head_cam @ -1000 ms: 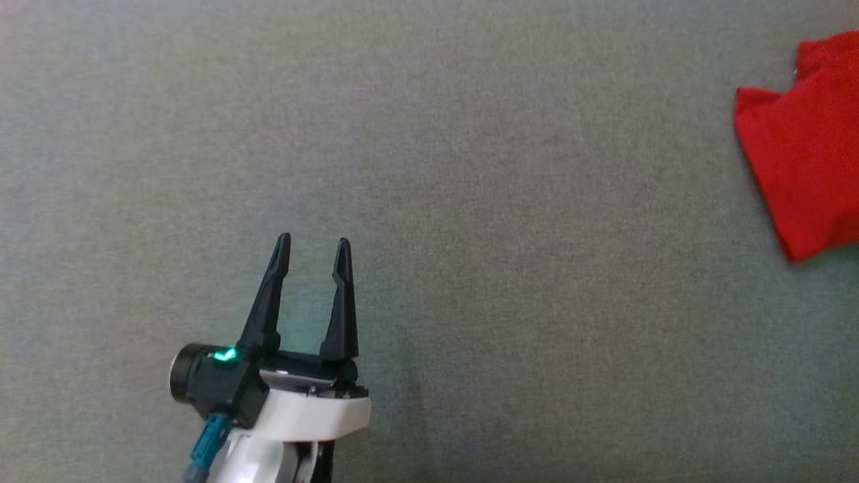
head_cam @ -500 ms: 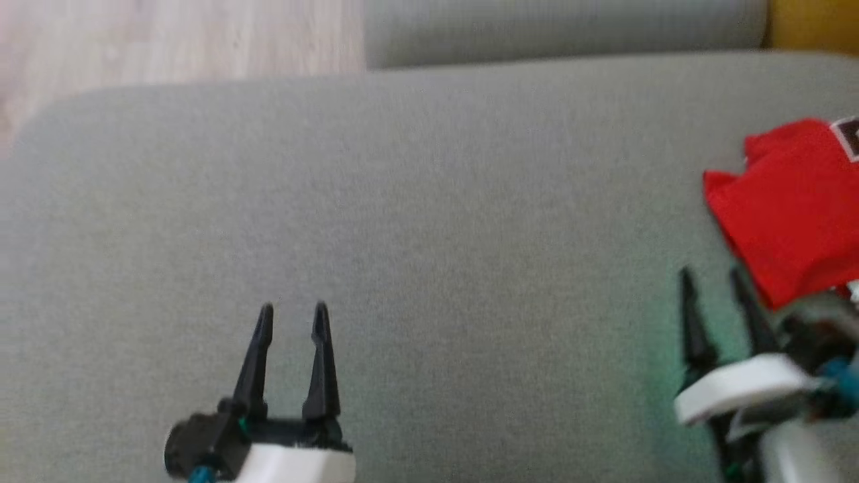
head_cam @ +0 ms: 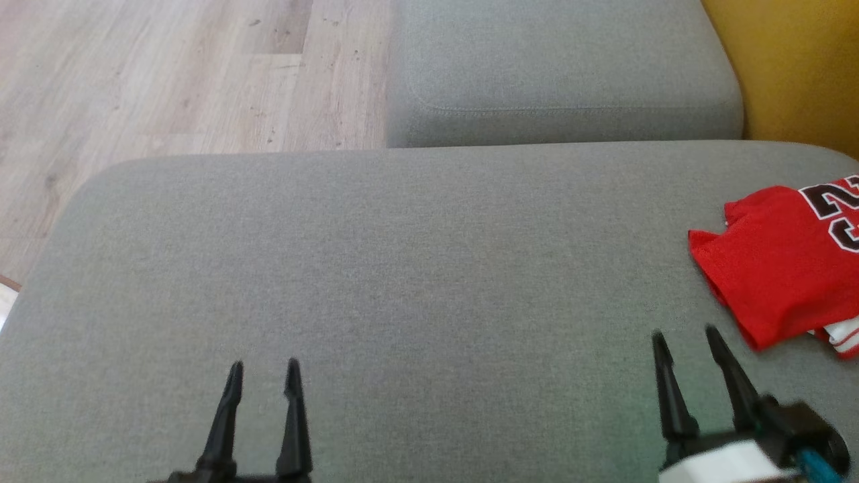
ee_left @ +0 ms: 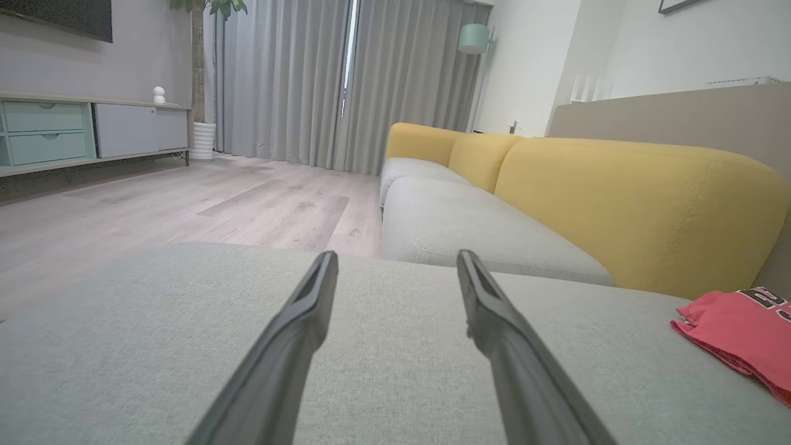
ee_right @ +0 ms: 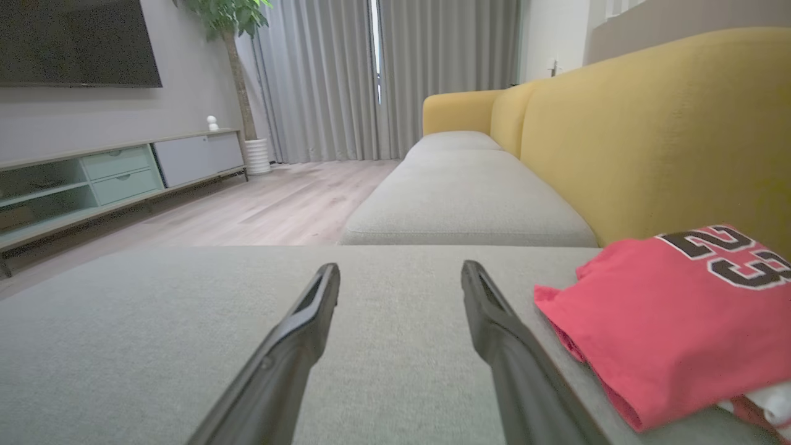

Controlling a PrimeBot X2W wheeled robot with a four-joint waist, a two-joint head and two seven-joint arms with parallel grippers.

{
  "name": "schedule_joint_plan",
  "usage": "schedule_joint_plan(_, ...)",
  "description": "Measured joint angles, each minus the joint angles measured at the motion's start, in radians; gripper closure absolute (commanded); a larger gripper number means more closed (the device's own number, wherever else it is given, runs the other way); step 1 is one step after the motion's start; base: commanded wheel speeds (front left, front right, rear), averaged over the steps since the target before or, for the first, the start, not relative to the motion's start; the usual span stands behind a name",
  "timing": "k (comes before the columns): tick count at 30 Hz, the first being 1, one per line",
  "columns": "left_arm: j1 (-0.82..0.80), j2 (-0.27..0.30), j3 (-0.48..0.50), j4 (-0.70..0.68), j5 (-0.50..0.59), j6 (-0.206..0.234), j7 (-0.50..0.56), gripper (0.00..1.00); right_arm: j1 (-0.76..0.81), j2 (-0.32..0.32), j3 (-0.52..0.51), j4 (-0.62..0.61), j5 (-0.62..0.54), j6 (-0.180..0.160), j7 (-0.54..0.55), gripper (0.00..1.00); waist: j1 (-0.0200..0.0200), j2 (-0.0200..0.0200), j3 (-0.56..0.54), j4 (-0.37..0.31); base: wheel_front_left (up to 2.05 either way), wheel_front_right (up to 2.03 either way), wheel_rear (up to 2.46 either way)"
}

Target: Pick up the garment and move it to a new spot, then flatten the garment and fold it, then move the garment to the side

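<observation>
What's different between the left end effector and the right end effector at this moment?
The right end effector sits close beside the red garment, not touching it; the left end effector is far from the garment, over bare grey cushion. In the head view the right end effector shows its white housing, the left end effector little more than its dark fingers. Both are open, empty, and point the same way.
</observation>
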Motion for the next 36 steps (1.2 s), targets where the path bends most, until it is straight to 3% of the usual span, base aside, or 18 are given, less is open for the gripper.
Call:
schedule_joint_plan(6,0.051,0.0,0.025,-0.011,0.006,-0.011,0.0,0.0,0.078,0.02,-0.03,-0.026,-0.006,0.0,-0.001,0.0,0.0,0.0,-0.009,0.002,0.0,0.0,0.0)
schedule_joint_plan(25,0.057,0.0,0.035,0.01,0.021,-0.023,0.0,0.0,0.078,0.021,-0.021,-0.028,0.003,0.0,-0.001,0.0,0.0001,0.0,-0.005,-0.012,0.0,0.0,0.0)
schedule_joint_plan(26,0.058,-0.001,0.034,0.025,0.021,-0.023,0.001,1.0,0.078,0.021,-0.021,-0.013,0.003,0.0,-0.001,1.0,0.0001,0.0,-0.005,-0.012,0.0,0.0,0.0)
schedule_joint_plan(31,0.08,-0.001,0.025,0.111,0.019,-0.023,0.002,1.0,0.091,0.021,-0.02,0.073,0.004,0.0,0.003,1.0,0.0001,0.0,-0.004,-0.013,0.0,0.0,0.0)
schedule_joint_plan(36,0.082,0.0,0.026,0.117,-0.041,-0.028,0.009,1.0,0.099,0.021,-0.02,0.077,0.067,0.0,0.013,1.0,0.0002,0.0,-0.001,-0.016,0.0,0.0,0.0)
